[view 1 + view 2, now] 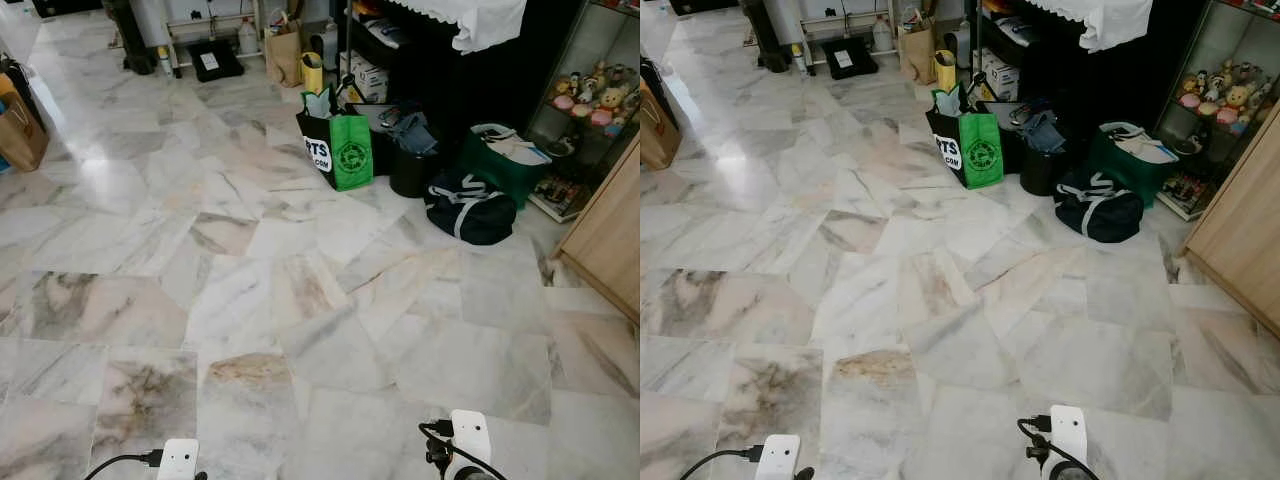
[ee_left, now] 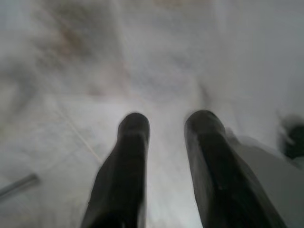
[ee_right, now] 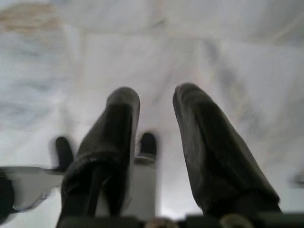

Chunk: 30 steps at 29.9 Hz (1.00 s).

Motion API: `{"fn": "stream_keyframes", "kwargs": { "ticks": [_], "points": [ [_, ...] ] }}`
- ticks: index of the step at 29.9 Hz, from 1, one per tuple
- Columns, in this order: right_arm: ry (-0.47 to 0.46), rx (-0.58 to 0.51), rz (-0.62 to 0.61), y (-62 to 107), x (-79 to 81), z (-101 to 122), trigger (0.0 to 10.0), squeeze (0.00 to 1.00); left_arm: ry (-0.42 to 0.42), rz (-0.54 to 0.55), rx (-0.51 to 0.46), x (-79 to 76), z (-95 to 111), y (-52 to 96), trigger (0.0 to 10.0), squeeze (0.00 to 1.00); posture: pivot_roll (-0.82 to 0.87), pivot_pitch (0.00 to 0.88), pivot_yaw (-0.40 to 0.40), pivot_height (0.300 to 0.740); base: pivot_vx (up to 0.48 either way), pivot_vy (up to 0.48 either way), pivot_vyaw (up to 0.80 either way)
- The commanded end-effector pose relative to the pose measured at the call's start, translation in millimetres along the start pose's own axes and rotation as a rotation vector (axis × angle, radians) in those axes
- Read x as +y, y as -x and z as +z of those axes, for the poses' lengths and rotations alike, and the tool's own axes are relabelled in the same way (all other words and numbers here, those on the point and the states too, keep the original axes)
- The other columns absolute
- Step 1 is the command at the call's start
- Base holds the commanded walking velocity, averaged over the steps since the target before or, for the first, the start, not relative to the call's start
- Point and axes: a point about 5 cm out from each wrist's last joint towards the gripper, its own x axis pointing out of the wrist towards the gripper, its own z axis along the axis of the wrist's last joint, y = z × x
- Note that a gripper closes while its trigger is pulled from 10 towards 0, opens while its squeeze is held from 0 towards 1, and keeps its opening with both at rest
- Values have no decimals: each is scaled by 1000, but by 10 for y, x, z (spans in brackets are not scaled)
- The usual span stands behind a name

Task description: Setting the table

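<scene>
Both arms hang low over a marble floor (image 1: 300,330). My left gripper (image 2: 166,123) points down at the blurred tiles in the left wrist view, its two black fingers (image 2: 133,137) apart with nothing between them. My right gripper (image 3: 156,97) also points at the floor, open and holding nothing. The white wrist housings show at the bottom of the eye views, the left arm's housing (image 1: 178,460) and the right arm's housing (image 1: 468,438).
Ahead on the right stand a green shopping bag (image 1: 350,150), a black duffel bag (image 1: 470,208), a dark green bag (image 1: 505,160) and dark furniture under a white cloth (image 1: 480,20). A wooden cabinet (image 1: 610,235) stands at the right, a paper bag (image 1: 20,130) far left.
</scene>
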Motion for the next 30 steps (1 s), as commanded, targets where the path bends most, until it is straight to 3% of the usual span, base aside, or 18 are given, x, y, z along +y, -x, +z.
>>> {"fn": "stream_keyframes", "kwargs": {
  "ticks": [1, 10, 22, 30],
  "points": [
    [-32, 20, 44, -11, 76, -12, 10000, 0, -22, -23, 21, 47, 64, -18, 10000, 0, -89, 0, 40, 740, 0, 0, 0],
    [-16, 20, 56, -17, 92, 7, 10000, 0, -12, -17, 26, 76, 71, -19, 10000, 0, -81, 0, 34, 740, 0, 0, 0],
    [134, 12, 54, -13, -4, 82, 10000, 0, 43, -11, 35, -14, 8, -13, 10000, 0, -62, 0, -27, 740, 0, 0, 0],
    [136, 17, 45, -17, -13, 96, 10000, 0, 51, -8, 54, -18, -70, 5, 10000, 0, -60, 0, -19, 740, 0, 0, 0]
  ]
}}
